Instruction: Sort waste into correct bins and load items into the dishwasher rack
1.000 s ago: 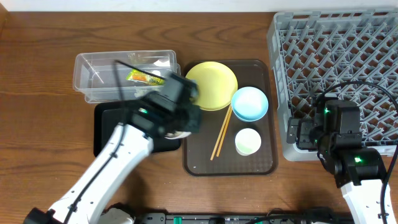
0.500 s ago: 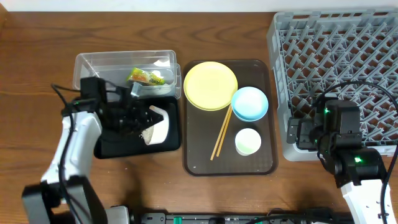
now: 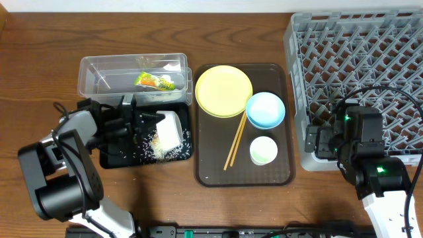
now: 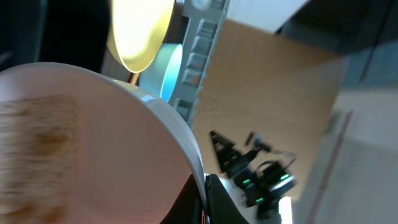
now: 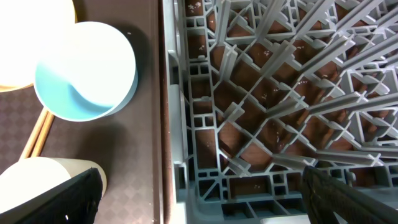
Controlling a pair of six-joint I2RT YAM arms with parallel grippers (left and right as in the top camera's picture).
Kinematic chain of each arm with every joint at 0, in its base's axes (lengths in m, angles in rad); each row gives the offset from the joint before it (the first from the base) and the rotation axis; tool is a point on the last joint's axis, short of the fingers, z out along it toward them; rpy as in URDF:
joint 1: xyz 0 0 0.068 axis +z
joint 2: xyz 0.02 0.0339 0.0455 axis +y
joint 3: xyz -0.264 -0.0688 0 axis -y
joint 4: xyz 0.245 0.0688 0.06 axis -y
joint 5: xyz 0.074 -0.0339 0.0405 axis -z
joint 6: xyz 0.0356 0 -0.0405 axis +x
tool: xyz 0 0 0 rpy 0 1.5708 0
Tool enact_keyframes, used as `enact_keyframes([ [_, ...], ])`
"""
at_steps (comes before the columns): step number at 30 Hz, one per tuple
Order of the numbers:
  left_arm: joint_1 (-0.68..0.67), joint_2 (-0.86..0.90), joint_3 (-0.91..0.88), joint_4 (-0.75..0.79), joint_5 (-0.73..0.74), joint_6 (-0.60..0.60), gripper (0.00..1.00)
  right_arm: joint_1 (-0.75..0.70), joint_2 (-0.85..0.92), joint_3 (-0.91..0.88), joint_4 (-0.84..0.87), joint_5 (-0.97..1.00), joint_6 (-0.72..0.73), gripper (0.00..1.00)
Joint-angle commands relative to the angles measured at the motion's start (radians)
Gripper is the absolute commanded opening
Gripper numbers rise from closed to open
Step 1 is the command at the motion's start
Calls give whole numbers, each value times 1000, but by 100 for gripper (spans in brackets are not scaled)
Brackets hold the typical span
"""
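Note:
My left gripper (image 3: 149, 122) is shut on the rim of the white bowl (image 3: 168, 129), which is tipped on its side over the black tray (image 3: 119, 157). White rice scraps (image 3: 158, 149) lie scattered on that tray. In the left wrist view the bowl (image 4: 93, 143) fills much of the left half, with its rim pinched between my fingers (image 4: 204, 199). The snack wrapper (image 3: 155, 81) lies in the clear tub (image 3: 92, 73). The yellow plate (image 3: 225, 90), light-blue bowl (image 3: 266, 110), white cup (image 3: 264, 151) and chopsticks (image 3: 234, 142) sit on the brown tray (image 3: 211, 172). My right gripper (image 3: 324, 142) is open and empty at the front-left edge of the grey rack (image 3: 357, 53).
The right wrist view shows the rack's lattice (image 5: 280, 93), the brown tray's edge (image 5: 146, 124), the light-blue bowl (image 5: 87, 71) and the cup (image 5: 37, 186). The clear tub stands right behind the black tray. The rack holds nothing.
My left arm has swung left and low beside the black tray. The white bowl has tipped further over, and rice now lies spilled on the tray. The right arm has not moved.

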Motion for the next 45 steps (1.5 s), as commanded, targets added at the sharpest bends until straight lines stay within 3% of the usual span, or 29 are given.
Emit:
enact_keyframes([
  [1,36,12,-2,-10,56,-188,6,9,-3,20,-1,6,-6,99],
  [6,74,12,-2,-10,56,-356,6,9,-3,20,-1,6,-6,99],
  [22,85,11,-2,-17,56,-470,6,9,-3,20,-1,7,-6,99],
  [24,85,5,0,-16,56,-433,6,9,-3,20,-1,7,-6,99],
  [30,39,-111,7,-16,34,-106,6,9,-3,20,0,7,-7,99],
  [37,-202,-380,71,1,-562,-89,6,9,-3,20,0,7,-6,99],
  [45,-674,-452,72,161,-943,-90,6,9,-3,20,0,7,-6,99],
])
